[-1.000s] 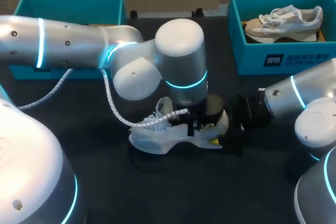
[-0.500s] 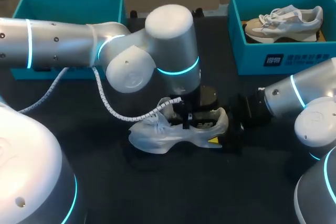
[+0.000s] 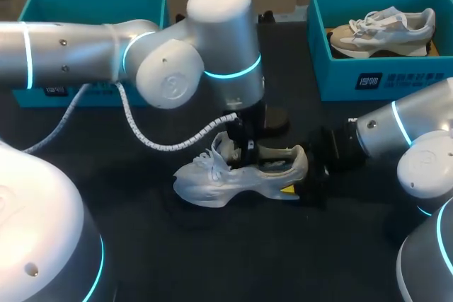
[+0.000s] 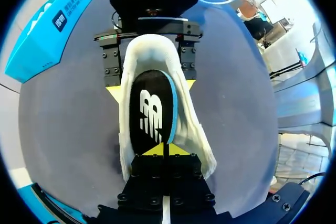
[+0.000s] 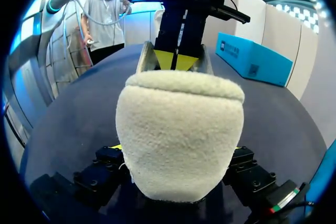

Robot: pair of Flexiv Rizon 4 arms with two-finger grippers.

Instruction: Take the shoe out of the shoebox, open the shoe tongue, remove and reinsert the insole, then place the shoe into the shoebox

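Head view, taken from the left side across: the teal left shoebox (image 3: 92, 3) sits at the back edge of the table (image 3: 106, 189), well away from the left pincer and off to its left. The left arm (image 3: 71, 58) comes in from that side, its thick wrist upright over the middle. The left pincer (image 3: 249, 153) hangs straight below the wrist, dipped into the mouth of the white shoe (image 3: 212, 183).

The shoe stands on its sole directly under that pincer, toe to the pincer's left and heel to its right. The left wrist camera looks down into the shoe. There the black insole (image 4: 150, 114) with its blue edge lies ahead of the yellow tips, and its near end runs up between them. The two tips are pressed together on that end, with only a thin line between them.

Just beyond the insole, the right pincer (image 4: 151, 87) has one finger on each side of the shoe's heel, both touching it, so it is clamped there. In the right wrist camera the fleecy heel (image 5: 181, 129) fills the space between that pincer's black fingers. The left pincer's yellow tips show together just past the heel's top.

The right arm (image 3: 396, 129) comes in low from the right. Well behind the right pincer and to its right stands the right shoebox (image 3: 340, 79), with a second shoe (image 3: 386, 27) lying inside it.
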